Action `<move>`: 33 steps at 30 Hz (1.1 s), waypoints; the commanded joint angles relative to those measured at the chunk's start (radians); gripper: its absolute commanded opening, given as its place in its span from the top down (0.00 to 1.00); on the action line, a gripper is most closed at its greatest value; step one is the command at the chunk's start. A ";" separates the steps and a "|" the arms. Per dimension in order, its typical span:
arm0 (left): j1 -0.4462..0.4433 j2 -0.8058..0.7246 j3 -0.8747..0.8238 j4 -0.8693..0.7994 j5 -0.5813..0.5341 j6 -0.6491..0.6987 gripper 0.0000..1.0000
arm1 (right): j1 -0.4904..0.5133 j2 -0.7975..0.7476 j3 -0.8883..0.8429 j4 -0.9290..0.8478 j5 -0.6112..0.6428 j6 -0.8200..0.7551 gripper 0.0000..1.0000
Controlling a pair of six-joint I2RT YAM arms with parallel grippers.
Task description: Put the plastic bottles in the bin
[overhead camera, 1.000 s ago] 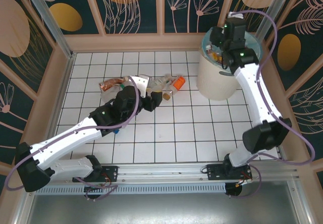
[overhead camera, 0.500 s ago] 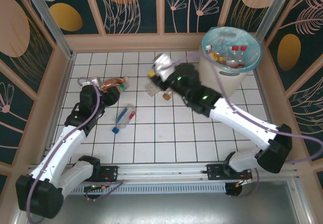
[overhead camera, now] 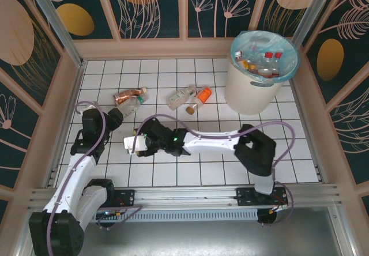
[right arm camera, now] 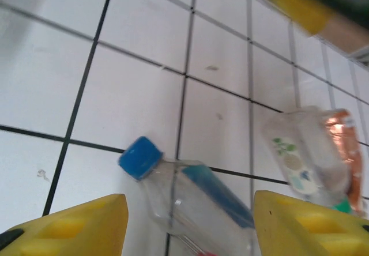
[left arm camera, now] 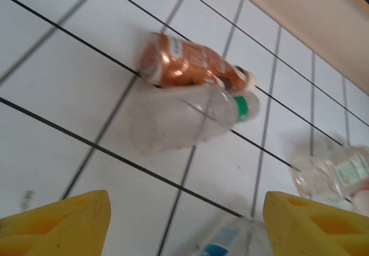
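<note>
A clear plastic bottle with a blue cap and blue label [right arm camera: 190,201] lies on the tiles between the fingers of my right gripper [right arm camera: 190,227]. That gripper is open and its pads are apart from the bottle. In the top view the right gripper [overhead camera: 134,143] sits low at left centre and covers this bottle. My left gripper [overhead camera: 115,117] is open and holds nothing. Ahead of it lie a copper-labelled bottle [left arm camera: 190,66] and a clear green-capped bottle [left arm camera: 184,117]. The bin [overhead camera: 249,91] stands at the back right with several bottles inside.
A clear bottle [overhead camera: 179,97] and an orange-labelled one [overhead camera: 203,94] lie mid-floor towards the back. The right arm stretches low across the floor from its elbow [overhead camera: 253,146]. Walls close in the tiled floor [overhead camera: 190,169].
My right arm swung from above the bin down to the floor at the left, over the blue-capped bottle. The left arm pulled back to the left. Both grippers opened wider.
</note>
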 commanded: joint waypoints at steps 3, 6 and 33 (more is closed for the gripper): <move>0.025 -0.013 -0.023 0.067 -0.012 -0.004 0.27 | 0.036 0.110 0.096 -0.026 0.050 -0.108 0.39; 0.025 -0.036 -0.047 0.075 0.004 -0.022 0.27 | 0.046 0.176 0.158 -0.064 0.071 -0.131 0.39; 0.025 -0.135 -0.033 0.031 0.036 -0.007 0.27 | 0.054 0.328 0.297 -0.171 0.197 -0.289 0.52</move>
